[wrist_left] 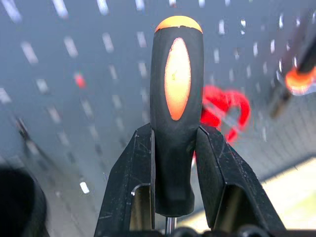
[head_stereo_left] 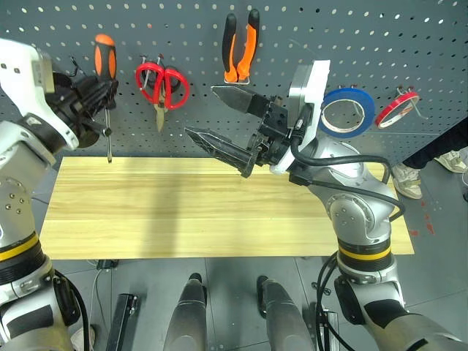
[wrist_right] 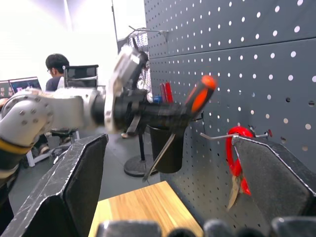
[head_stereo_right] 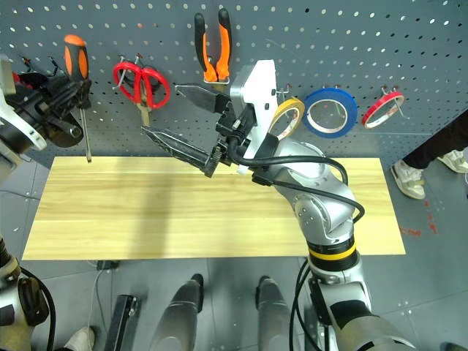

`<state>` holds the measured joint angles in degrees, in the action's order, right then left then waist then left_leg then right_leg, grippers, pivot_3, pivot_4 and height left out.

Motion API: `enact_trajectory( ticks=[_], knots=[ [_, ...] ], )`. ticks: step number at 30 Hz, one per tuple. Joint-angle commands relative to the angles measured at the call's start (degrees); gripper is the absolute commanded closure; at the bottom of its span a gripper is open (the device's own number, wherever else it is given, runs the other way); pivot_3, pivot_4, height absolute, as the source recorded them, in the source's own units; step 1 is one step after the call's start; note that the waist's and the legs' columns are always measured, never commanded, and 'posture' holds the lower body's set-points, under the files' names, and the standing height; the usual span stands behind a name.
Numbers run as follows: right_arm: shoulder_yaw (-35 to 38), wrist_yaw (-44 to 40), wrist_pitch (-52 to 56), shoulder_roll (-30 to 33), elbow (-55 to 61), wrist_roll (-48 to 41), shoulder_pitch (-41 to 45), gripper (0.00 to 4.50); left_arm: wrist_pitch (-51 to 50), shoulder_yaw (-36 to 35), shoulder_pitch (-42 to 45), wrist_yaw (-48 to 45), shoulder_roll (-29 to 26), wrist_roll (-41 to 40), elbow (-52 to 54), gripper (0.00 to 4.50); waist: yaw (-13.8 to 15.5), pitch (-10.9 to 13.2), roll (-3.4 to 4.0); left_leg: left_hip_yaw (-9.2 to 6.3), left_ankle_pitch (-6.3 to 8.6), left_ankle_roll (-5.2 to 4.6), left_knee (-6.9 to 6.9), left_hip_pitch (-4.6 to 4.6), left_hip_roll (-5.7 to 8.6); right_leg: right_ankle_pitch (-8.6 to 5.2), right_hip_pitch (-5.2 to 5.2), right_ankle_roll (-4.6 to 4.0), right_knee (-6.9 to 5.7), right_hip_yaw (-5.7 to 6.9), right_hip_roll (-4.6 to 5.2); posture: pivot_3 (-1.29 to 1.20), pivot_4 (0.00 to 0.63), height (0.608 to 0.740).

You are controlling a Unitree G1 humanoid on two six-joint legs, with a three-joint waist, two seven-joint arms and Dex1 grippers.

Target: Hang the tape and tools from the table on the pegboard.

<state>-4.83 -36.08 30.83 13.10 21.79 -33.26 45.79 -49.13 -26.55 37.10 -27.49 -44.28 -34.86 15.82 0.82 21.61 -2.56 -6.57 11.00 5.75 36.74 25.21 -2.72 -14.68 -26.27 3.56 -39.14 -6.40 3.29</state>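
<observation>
Black jaws of the left tool (wrist_left: 173,197) clamp the screwdriver (wrist_left: 176,113) low on its rubbery orange-and-black handle, shaft hanging down, close before the pegboard (head_stereo_left: 409,44). It looks light, stiff and grippy; this hold should suit hooking. Red scissors (head_stereo_left: 162,85) hang just beyond. The right tool (head_stereo_left: 228,124) gapes empty above the surface (head_stereo_left: 183,212).

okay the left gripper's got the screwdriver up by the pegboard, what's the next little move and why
Probably ease the left gripper, shut on the screwdriver, toward the pegboard to seat it on a holder. The scissors, pliers and tape already hang.
</observation>
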Motion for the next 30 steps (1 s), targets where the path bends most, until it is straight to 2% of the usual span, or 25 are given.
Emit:
enact_trajectory(
  ticks=[1, 8, 17, 23, 30],
  knots=[
    [0.31, -0.18, -1.77, 0.0, 1.54, -0.01, 0.65, 0.0, 0.47, -3.25, 1.46, 1.44, -1.49, -1.89, 3.52, 3.83, 0.03, -0.03, -0.05, -0.01, 0.0, 0.0, 0.0, 0.0, 0.0, 0.0, 0.0, 0.0, 0.0, 0.01, 0.0, 0.21, 0.278, 0.74],
    [0.33, -0.71, -2.87, -1.17, 0.22, -0.06, 1.95, 0.0, 4.73, -1.14, 10.04, 3.7, -3.96, 0.51, -1.05, 3.83, 0.14, -0.05, -0.09, -0.02, -0.01, 0.01, 0.0, 0.0, 0.0, 0.02, 0.0, -0.01, -0.03, 0.02, 0.0, 0.24, 0.279, 0.74],
    [0.57, -0.46, -4.0, -2.5, -1.46, -0.12, 3.87, 0.0, 18.27, 2.22, 18.99, 5.85, -7.18, 10.63, -10.94, 3.83, 0.36, -0.07, -0.11, -0.02, -0.03, 0.03, -0.01, 0.0, 0.0, 0.03, 0.0, -0.01, 0.0, 0.1, 0.01, 0.25, 0.273, 0.74],
    [0.83, -0.01, -3.78, -2.87, -1.66, -0.13, 4.69, 0.0, 25.45, 1.11, 20.15, 7.66, -8.17, 15.15, -18.16, 3.83, 0.44, -0.07, -0.11, -0.02, -0.03, 0.03, -0.01, 0.0, 0.0, 0.04, -0.02, -0.03, -0.03, 0.17, 0.03, 0.25, 0.276, 0.74],
    [0.68, 0.54, -3.2, -2.56, -1.08, 0.03, 4.51, 0.0, 28.84, 0.87, 16.88, 8.56, -5.16, 15.49, -20.04, 3.83, 1.08, -0.08, -0.12, -0.02, -0.04, 0.03, 0.0, 0.0, 0.0, 0.06, -0.02, -0.06, -0.06, 0.31, 0.08, 0.23, 0.277, 0.74]
  ],
)
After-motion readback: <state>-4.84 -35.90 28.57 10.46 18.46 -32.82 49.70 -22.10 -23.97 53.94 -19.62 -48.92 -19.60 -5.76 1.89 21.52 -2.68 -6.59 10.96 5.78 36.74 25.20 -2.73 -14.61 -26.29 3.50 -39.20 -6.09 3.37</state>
